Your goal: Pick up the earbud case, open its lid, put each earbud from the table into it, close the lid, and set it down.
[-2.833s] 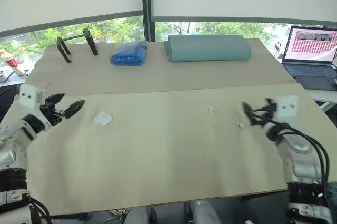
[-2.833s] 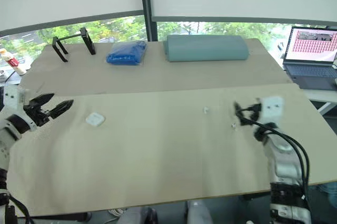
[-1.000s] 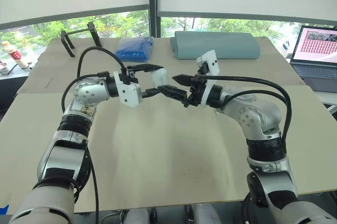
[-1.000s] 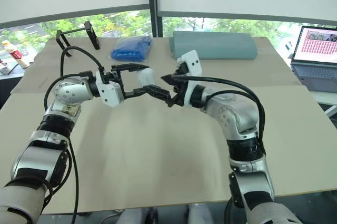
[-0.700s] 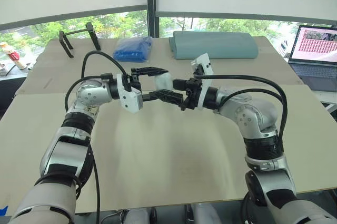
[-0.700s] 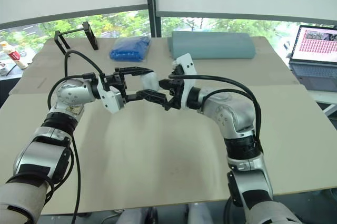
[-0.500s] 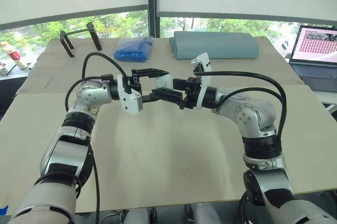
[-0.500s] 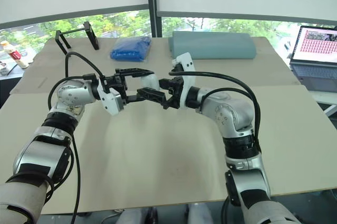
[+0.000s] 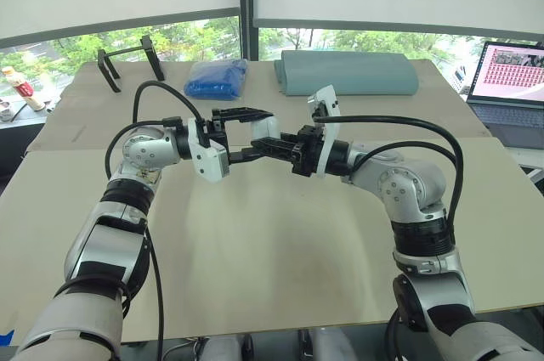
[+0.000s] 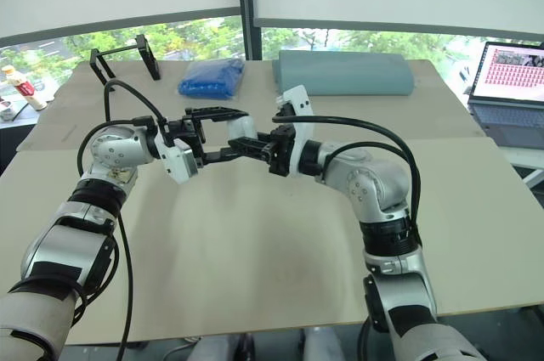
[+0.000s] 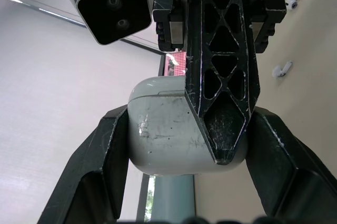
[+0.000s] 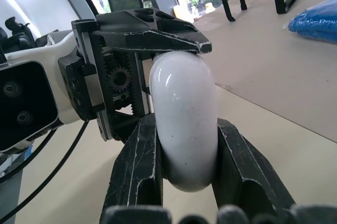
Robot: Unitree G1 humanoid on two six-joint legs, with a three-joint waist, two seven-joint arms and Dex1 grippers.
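Scuffed glossy white earbud case (image 12: pixel 184 129), lid closed, in left claw (image 9: pixel 255 132)

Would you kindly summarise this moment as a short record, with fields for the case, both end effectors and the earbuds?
earbud case: held in the air above the table; lid looks shut
left end effector: opening around the earbud case, one finger on each of two opposite sides
right end effector: shut on the end of the earbud case that faces it
earbuds: two, lying apart on the table
task stage: case picked up, lid not yet opened
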